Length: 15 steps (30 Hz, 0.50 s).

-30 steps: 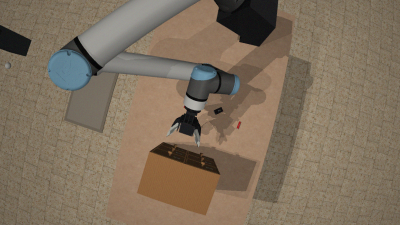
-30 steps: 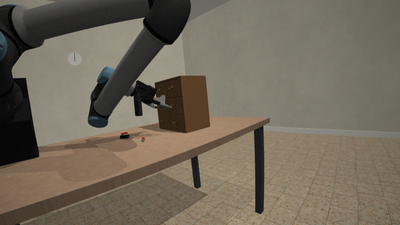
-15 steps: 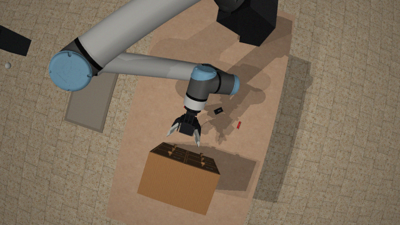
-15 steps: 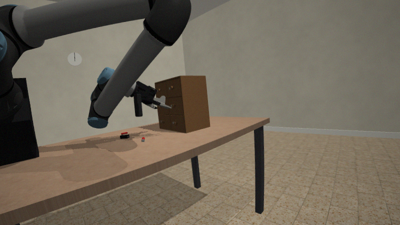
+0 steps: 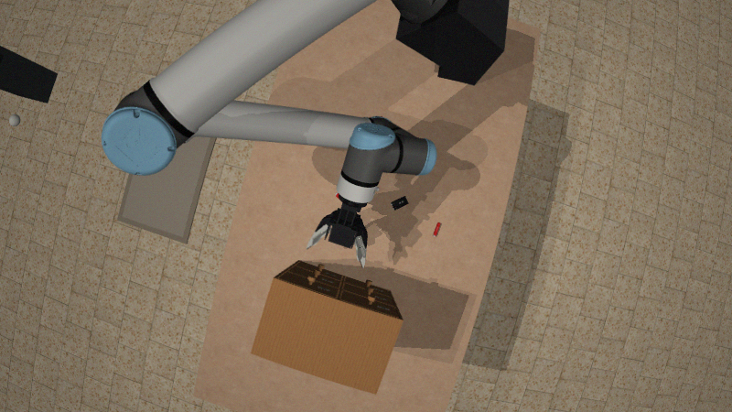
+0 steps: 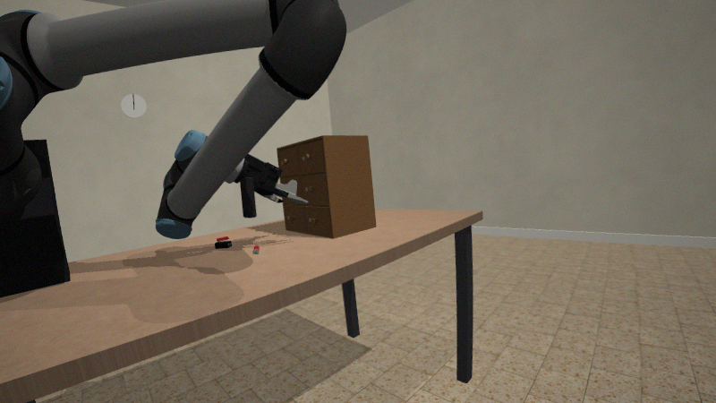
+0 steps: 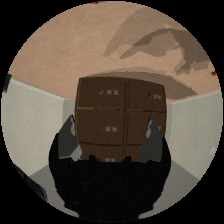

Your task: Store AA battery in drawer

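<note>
With its jaws spread wide and nothing held, the gripper [image 5: 335,253] [image 6: 295,192] [image 7: 111,117] is poised before the chest [image 5: 328,328] [image 6: 350,185] [image 7: 120,112]. Red objects are seen on the table [image 5: 286,204] [image 6: 400,225] [image 7: 45,55]; which is the AA battery cannot be told.

The chest [image 5: 328,332] [image 6: 350,185] [image 7: 100,117] is brown, the table [image 5: 240,307] [image 6: 410,225] [image 7: 45,55] pinkish tan.

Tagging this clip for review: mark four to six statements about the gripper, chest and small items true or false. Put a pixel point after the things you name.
1. The gripper [image 5: 335,254] [image 6: 295,198] [image 7: 111,117] is open. True.
2. The chest [image 5: 328,328] [image 6: 350,185] [image 7: 125,117] lies on its side. False: it stands upright.
3. A small black object [image 5: 399,203] [image 6: 223,244] lies on the table [image 5: 286,204] [image 6: 425,230] [image 7: 50,55]. True.
4. One drawer has been pulled fully out. False: all visible drawers sit in the chest.
5. The clock [image 6: 133,106] hangs on the wall [image 6: 89,165]. True.
</note>
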{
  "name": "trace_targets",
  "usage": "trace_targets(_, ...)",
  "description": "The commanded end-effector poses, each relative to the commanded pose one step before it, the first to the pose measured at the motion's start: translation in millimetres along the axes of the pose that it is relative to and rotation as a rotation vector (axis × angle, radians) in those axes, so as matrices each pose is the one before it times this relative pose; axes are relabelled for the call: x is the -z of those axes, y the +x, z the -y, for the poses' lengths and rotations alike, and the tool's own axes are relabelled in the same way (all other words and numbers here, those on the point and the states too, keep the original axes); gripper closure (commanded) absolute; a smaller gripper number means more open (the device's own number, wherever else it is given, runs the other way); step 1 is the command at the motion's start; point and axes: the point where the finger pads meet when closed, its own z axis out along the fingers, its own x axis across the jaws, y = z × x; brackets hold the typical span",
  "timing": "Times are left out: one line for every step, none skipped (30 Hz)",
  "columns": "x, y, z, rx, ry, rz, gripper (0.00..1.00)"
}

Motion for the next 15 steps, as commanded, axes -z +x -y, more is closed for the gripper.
trace_targets(-6.82,0.09,11.4,0.00003,-0.00119,-0.00027,0.0)
trace_targets(0.0,0.0,0.0,0.0,0.0,0.0,0.0)
trace_targets(0.0,0.0,0.0,0.0,0.0,0.0,0.0)
trace_targets(-1.54,0.0,2.66,0.0,0.0,0.0,0.0)
trace_targets(-1.53,0.0,2.65,0.0,0.0,0.0,0.0)
trace_targets(-1.51,0.0,2.61,0.0,0.0,0.0,0.0)
trace_targets(-1.48,0.0,2.57,0.0,0.0,0.0,0.0)
trace_targets(-1.45,0.0,2.5,0.0,0.0,0.0,0.0)
trace_targets(-1.4,0.0,2.42,0.0,0.0,0.0,0.0)
trace_targets(-1.34,0.0,2.33,0.0,0.0,0.0,0.0)
trace_targets(-1.28,0.0,2.22,0.0,0.0,0.0,0.0)
trace_targets(-1.21,0.0,2.1,0.0,0.0,0.0,0.0)
trace_targets(-1.14,0.0,1.97,0.0,0.0,0.0,0.0)
trace_targets(-1.05,0.0,1.82,0.0,0.0,0.0,0.0)
trace_targets(-0.96,0.0,1.67,0.0,0.0,0.0,0.0)
